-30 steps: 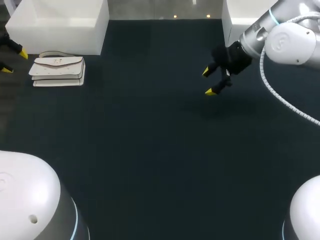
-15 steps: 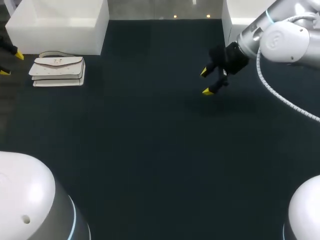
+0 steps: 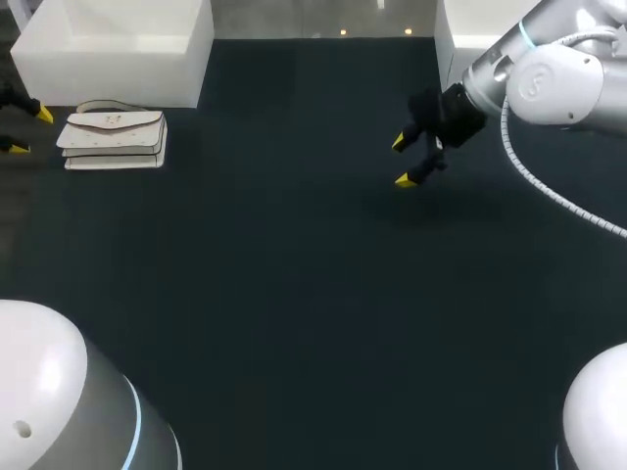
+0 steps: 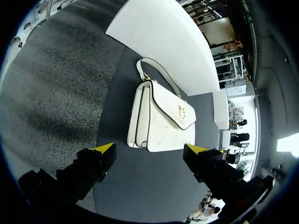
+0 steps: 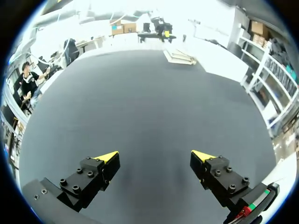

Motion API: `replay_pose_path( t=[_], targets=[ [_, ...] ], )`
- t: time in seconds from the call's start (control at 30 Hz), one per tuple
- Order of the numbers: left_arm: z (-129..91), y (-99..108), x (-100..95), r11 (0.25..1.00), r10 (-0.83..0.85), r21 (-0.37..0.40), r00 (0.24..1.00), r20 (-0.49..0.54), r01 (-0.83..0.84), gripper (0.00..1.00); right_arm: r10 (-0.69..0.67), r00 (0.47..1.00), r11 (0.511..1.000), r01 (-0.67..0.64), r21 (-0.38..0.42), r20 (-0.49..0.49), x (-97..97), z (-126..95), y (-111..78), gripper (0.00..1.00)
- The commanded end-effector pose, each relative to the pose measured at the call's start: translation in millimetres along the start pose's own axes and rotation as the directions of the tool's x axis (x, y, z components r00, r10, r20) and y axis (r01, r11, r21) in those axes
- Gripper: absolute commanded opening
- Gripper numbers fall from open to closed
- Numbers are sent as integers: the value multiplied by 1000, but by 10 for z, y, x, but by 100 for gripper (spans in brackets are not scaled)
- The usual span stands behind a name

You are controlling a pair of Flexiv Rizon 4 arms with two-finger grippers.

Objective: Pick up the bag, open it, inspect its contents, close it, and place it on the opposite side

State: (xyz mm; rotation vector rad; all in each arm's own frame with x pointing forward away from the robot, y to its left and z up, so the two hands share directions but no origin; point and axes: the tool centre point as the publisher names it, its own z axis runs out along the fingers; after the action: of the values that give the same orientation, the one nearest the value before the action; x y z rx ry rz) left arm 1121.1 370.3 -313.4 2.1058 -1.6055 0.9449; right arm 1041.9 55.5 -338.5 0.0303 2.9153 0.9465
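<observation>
white bag (image 3: 114,137) on dark table (image 3: 313,294)

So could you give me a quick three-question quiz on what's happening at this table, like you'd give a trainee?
1. True or false: the right end effector is shut on the bag.
2. Which is nearer the bag? A) the left end effector B) the right end effector C) both equally near.
3. Fill in: the bag's flap is ___ (open or closed).

Key:
1. False. It is open and empty, over the bare table.
2. A. The bag lies just ahead of its open fingers.
3. Closed.
</observation>
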Motion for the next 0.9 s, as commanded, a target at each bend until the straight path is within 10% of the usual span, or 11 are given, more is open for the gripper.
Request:
replay_pose_path(
  t=[0.03,0.33,0.47,0.9],
  targets=[
    [133,-226,-106,999,1,-34,999,-52,-3,100,0,1000,1000,0,1,-1,-7,8,5,100],
    [294,-393,-104,999,9,-35,997,-71,-11,77,0,1000,1000,0,1,-1,-7,8,5,100],
    [316,-430,-113,999,7,-37,997,-74,-10,47,0,1000,1000,0,1,-1,-7,8,5,100],
    [463,-486,-112,998,14,-65,994,-109,-21,48,0,1000,1000,0,1,-1,-7,8,5,100]
  ],
)
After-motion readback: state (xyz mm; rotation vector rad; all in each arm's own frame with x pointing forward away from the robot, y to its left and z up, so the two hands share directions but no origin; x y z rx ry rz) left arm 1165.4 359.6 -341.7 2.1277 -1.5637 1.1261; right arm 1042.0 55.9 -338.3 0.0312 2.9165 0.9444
